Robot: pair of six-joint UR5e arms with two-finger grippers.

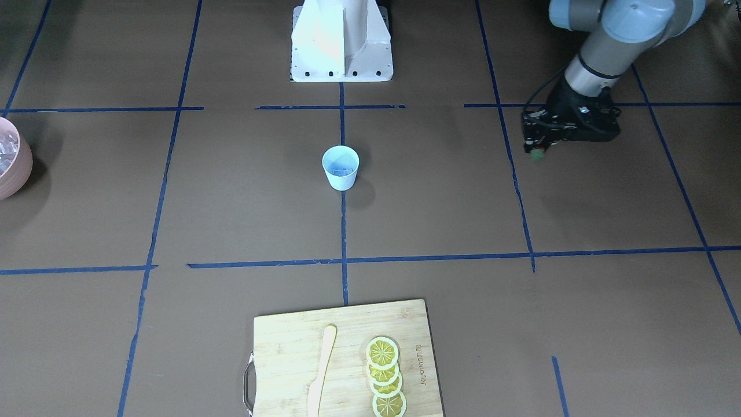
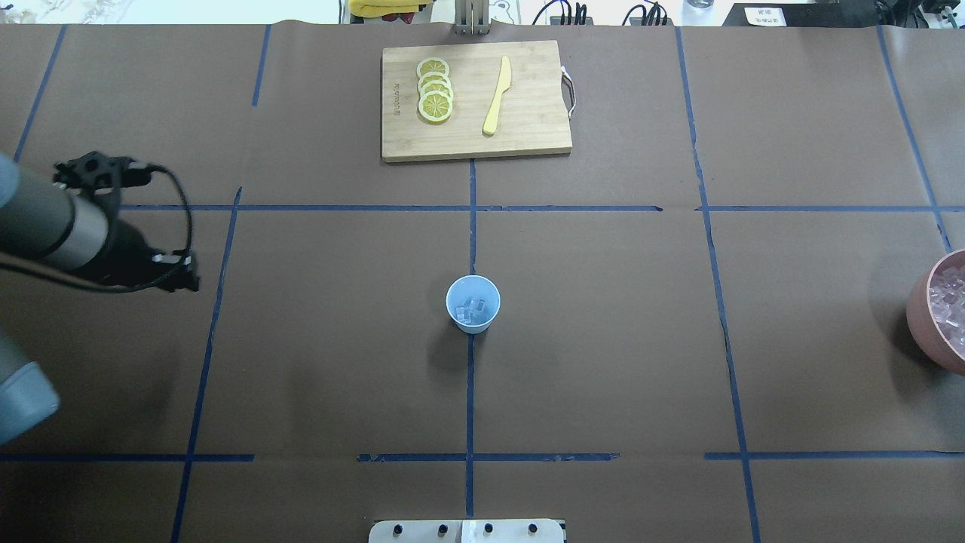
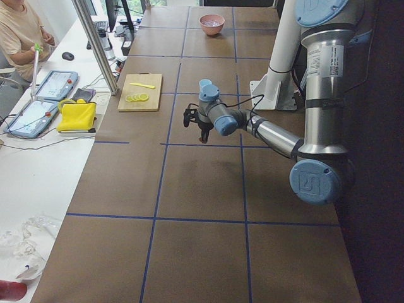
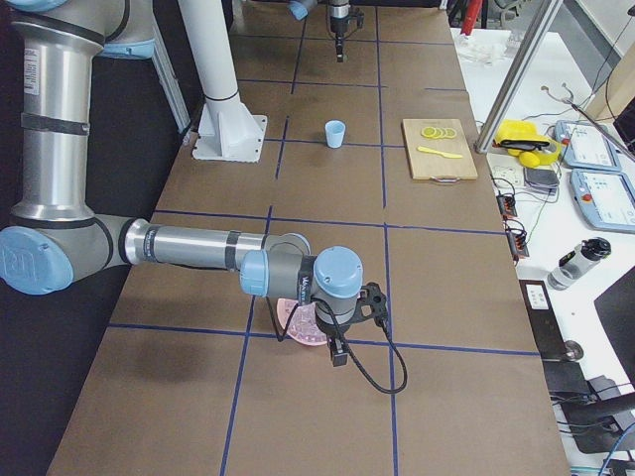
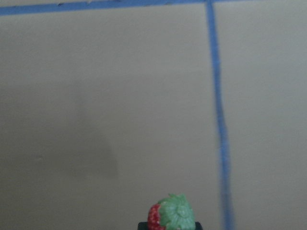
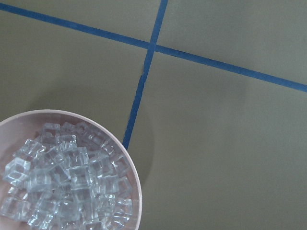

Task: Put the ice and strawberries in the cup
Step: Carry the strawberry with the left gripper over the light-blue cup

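Note:
The pale blue cup (image 1: 340, 168) stands upright at the table's middle, also in the overhead view (image 2: 473, 304). A few clear ice cubes (image 2: 473, 308) lie inside it. My left gripper (image 1: 536, 152) hovers far to the cup's side, shut on a tiny red strawberry (image 5: 170, 216) with a green leafy top. My right gripper (image 4: 337, 354) hangs over a pink bowl (image 6: 137, 191) full of ice cubes (image 6: 67, 184). Its fingers show in no close view, so I cannot tell whether it is open or shut.
The pink bowl (image 2: 924, 309) sits on the table on my right. A wooden cutting board (image 2: 528, 113) at the far side carries several lemon slices (image 2: 435, 89) and a yellow knife (image 2: 497, 96). Blue tape lines mark the brown table.

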